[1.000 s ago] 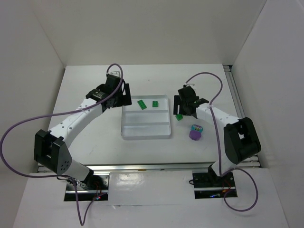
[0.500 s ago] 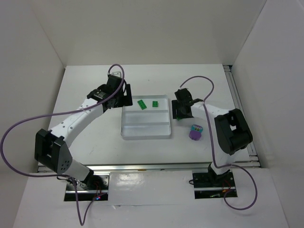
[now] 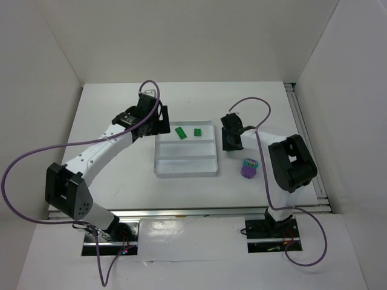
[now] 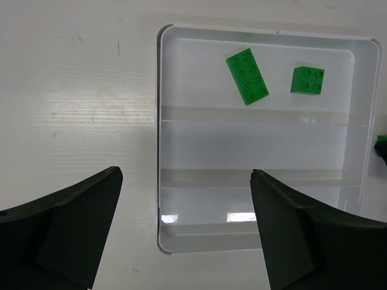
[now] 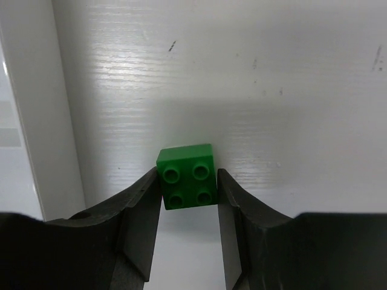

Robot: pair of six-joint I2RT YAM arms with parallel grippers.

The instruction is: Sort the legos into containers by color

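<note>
Green lego [image 5: 187, 176] — snug between right fingers [image 5: 142, 220]

Tray [image 3: 185, 166] at table [image 3: 199, 99] centre.
Two bricks [image 4: 247, 76] in its far compartment [image 4: 193, 90]; third brick [image 5: 187, 176] just right of tray, between right gripper [image 5: 188, 175] fingers; cup [image 3: 248, 168] nearer, further right.

Seen from above, the right gripper [image 3: 230, 143], just right of the tray [image 3: 185, 164], hides the green brick [image 5: 187, 176] clamped between its fingers. The right wrist view cuts the tray to a strip at its left edge. In the left wrist view the frame cuts off a green sliver [image 4: 381, 140] beside the tray's right wall. The teal piece [image 3: 250, 163] at the far side of the purple cup [image 3: 248, 173], right of the tray, is too small to make out.
</note>
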